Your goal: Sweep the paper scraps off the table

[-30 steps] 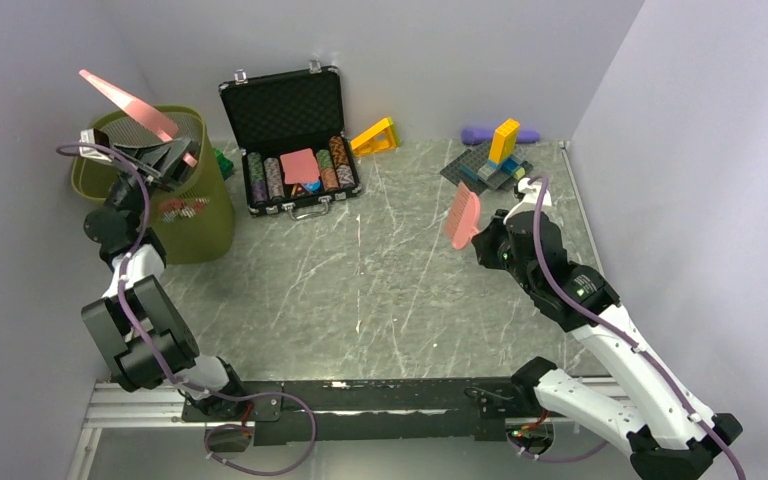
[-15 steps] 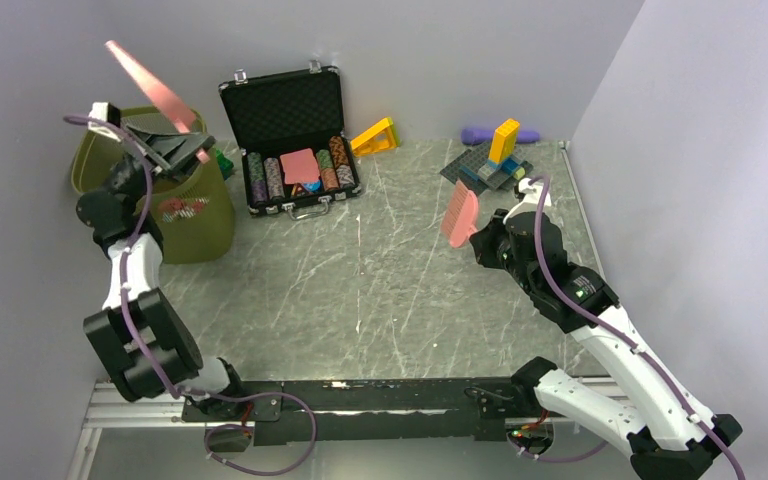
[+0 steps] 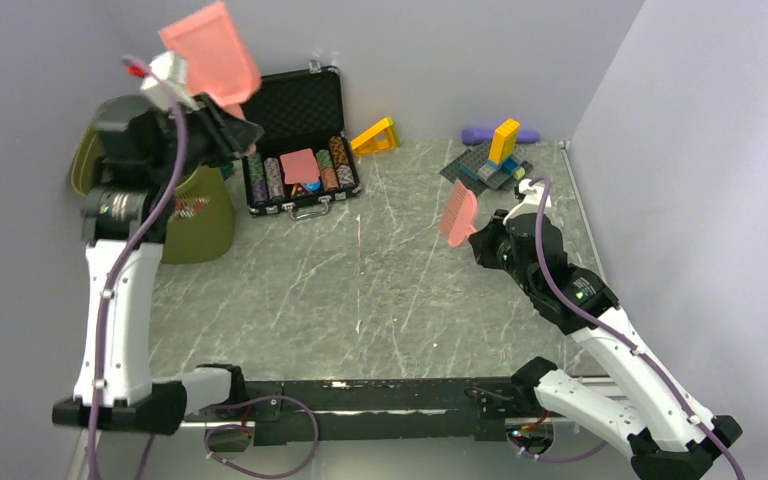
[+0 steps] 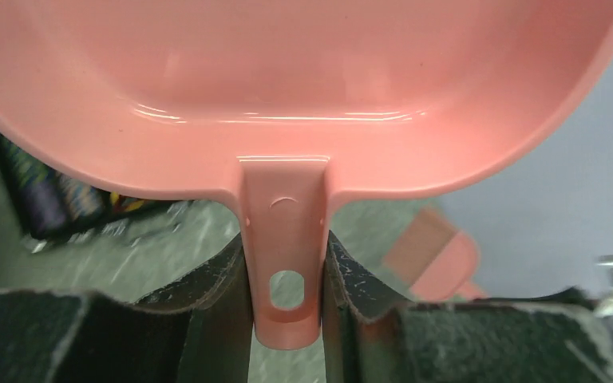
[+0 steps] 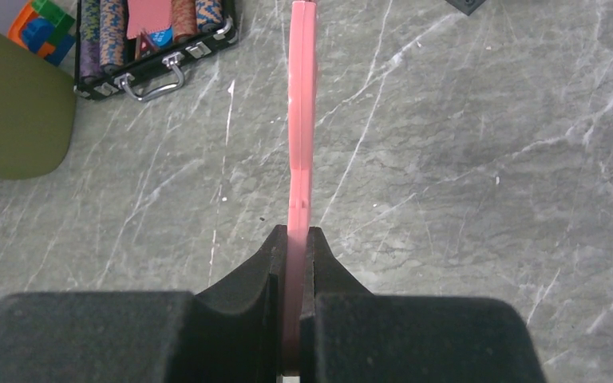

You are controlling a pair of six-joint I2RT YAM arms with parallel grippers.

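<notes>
No paper scraps show on the grey-green marble table (image 3: pixel 360 280) in any view. My left gripper (image 3: pixel 228 125) is shut on the handle of a pink dustpan (image 3: pixel 210 55) and holds it high, above the right side of an olive bin (image 3: pixel 195 215). In the left wrist view the fingers (image 4: pixel 207 279) clamp the handle and the pan (image 4: pixel 303 80) looks empty. My right gripper (image 3: pixel 485 240) is shut on a pink brush (image 3: pixel 459 214), held above the table's right half. It shows edge-on in the right wrist view (image 5: pixel 301 120) between the jaws of the gripper (image 5: pixel 297 239).
An open black case of poker chips (image 3: pixel 295 150) stands at the back beside the bin. A yellow wedge (image 3: pixel 375 137), a purple object (image 3: pixel 485 133) and a dark baseplate with yellow and blue blocks (image 3: pixel 490 165) lie along the back. Walls close in on three sides.
My left arm has risen and swung right, lifting the dustpan from its tilt over the bin to high above the bin's right side. The right arm and brush have not moved.
</notes>
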